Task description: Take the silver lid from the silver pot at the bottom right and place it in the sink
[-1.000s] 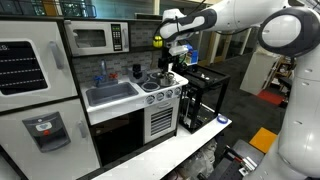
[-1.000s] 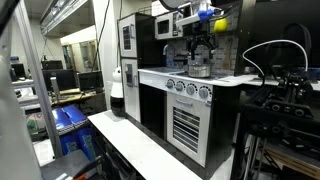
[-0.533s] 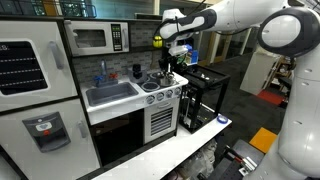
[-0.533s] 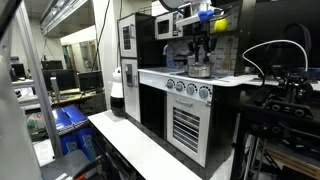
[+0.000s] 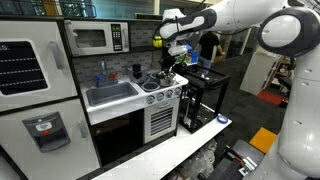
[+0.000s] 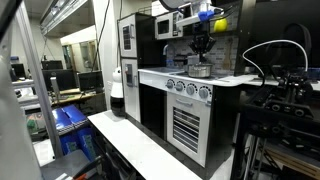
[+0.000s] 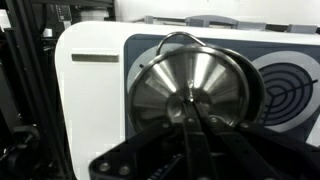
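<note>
The silver lid (image 7: 190, 80) fills the wrist view, still seated on the silver pot (image 5: 159, 82) at the toy stove's near right burner. My gripper (image 7: 192, 104) hangs straight above it, its two dark fingers (image 7: 178, 135) drawn together around the lid's small knob at the centre. In both exterior views the gripper (image 5: 168, 63) (image 6: 201, 48) points down onto the pot (image 6: 199, 70). The sink (image 5: 112, 94) is a grey basin left of the stove, with a faucet (image 5: 102, 70) behind it.
A coiled burner (image 7: 292, 85) lies right of the pot. A microwave (image 5: 93, 38) sits above the counter. The stove's front has knobs (image 5: 163, 97). A black open cabinet (image 5: 205, 95) stands beside the play kitchen.
The jaws have closed from wide open onto the lid's knob. The arm itself has hardly moved, and the lid stays on the pot.
</note>
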Robot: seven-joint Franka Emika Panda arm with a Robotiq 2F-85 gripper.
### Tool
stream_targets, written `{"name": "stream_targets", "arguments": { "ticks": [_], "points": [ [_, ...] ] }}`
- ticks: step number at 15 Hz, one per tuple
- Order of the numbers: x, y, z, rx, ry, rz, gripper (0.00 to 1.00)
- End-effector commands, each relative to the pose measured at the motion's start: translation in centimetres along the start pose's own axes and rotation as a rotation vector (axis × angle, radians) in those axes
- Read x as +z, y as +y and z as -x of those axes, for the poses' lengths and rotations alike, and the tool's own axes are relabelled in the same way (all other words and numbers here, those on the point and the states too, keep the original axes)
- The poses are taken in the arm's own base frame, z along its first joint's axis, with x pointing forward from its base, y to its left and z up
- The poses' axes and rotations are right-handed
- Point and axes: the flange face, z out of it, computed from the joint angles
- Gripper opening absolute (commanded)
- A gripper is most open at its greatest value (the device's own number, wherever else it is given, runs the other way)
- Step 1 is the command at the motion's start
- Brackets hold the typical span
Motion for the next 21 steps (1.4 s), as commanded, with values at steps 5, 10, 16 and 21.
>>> {"name": "stream_targets", "arguments": {
  "ticks": [5,10,16,21],
  "points": [
    [-1.3,-0.1,0.5,-0.001,0.049,-0.016,0.01],
    [-7.4,-1.6,2.1,-0.054,0.109,0.017,0.01],
    [-12.2,-6.6,3.4,-0.167,0.162,-0.059,0.01],
    [-11.8,-12.4,3.8,-0.269,0.148,-0.131,0.01]
  ]
}}
